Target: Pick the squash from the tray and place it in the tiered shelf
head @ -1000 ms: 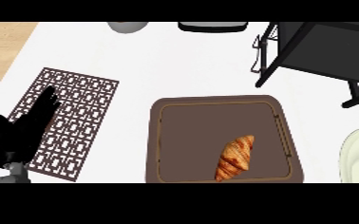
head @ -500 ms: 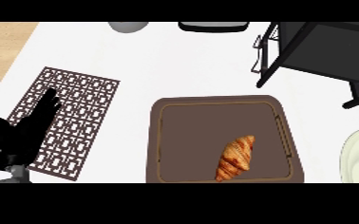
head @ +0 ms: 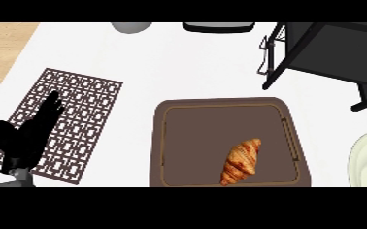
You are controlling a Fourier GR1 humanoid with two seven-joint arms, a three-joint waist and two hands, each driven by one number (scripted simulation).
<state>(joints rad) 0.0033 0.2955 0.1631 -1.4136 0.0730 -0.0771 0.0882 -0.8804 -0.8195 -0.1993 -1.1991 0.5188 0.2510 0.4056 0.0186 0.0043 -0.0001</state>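
White counter (head: 193,63), croissant (head: 241,161) on brown tray (head: 159,145), black shelf (head: 315,43) beyond tray, left hand (head: 28,136) left of tray, fingers (head: 50,107) straight over patterned mat (head: 79,106)

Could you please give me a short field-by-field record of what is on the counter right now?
food: one croissant; no squash visible
food location: right half of the brown tray
tiered shelf: black, upper right, beyond the tray
mat: patterned, left of the tray
left hand: open, fingers straight, over the mat's left edge
right hand: not in view
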